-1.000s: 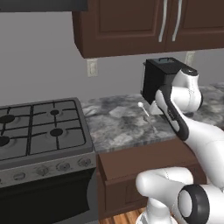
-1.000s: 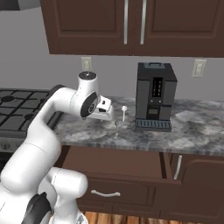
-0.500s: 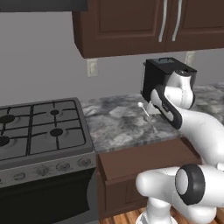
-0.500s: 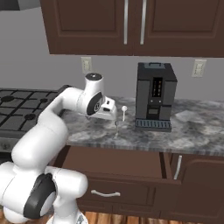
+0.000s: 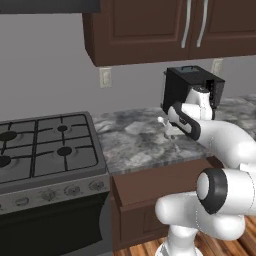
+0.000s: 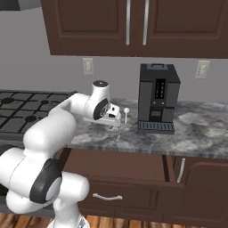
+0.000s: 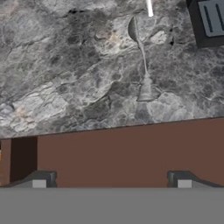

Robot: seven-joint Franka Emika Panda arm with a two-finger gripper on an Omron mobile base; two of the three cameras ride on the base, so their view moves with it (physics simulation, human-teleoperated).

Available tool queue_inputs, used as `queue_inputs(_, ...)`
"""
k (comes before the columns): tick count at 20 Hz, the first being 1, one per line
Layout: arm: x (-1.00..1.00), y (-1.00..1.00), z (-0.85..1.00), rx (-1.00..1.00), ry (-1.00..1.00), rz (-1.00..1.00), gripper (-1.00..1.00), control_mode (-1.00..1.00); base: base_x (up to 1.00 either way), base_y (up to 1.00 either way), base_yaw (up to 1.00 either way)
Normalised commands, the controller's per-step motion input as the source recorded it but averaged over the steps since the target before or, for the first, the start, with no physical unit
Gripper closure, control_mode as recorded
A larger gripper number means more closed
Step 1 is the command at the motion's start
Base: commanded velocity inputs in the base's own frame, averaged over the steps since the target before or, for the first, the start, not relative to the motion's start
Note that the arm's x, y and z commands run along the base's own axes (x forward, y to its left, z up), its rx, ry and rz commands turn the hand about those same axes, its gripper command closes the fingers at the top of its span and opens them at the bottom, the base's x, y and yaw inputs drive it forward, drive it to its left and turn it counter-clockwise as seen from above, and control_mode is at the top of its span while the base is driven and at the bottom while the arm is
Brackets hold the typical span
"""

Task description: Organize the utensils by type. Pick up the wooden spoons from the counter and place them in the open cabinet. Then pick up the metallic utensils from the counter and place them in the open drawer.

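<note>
The hand hangs with its fingertips spread fully wide and nothing between them, poised above the front edge of the tabletop. Directly ahead of it, toward the coffee machine, lies a slender grey metallic utensil, flat on the stone, its long axis running away from the hand toward the wall. A second pale utensil lies just beside the coffee machine's left side. Below the hand, the open drawer juts out from the tabletop's edge. The right base view shows that pale spoon clearly; the hand view shows the faint flat piece, which the base views barely resolve.
</note>
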Motion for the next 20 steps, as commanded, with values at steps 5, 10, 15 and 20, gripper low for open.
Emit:
queue_inputs(5,0.26,-0.16,-0.21,0.0,0.0,0.0,-1.0,-1.0,0.0,0.0,0.0)
queue_inputs(10,0.03,-0.11,-0.24,-0.01,0.0,0.0,-1.0,-1.0,0.0,0.0,0.0)
queue_inputs(15,0.24,0.0,-0.21,-0.01,0.0,0.0,-1.0,-1.0,0.0,0.0,0.0)
queue_inputs(20,0.32,-0.02,-0.19,-0.01,0.0,0.0,-1.0,-1.0,0.0,0.0,0.0)
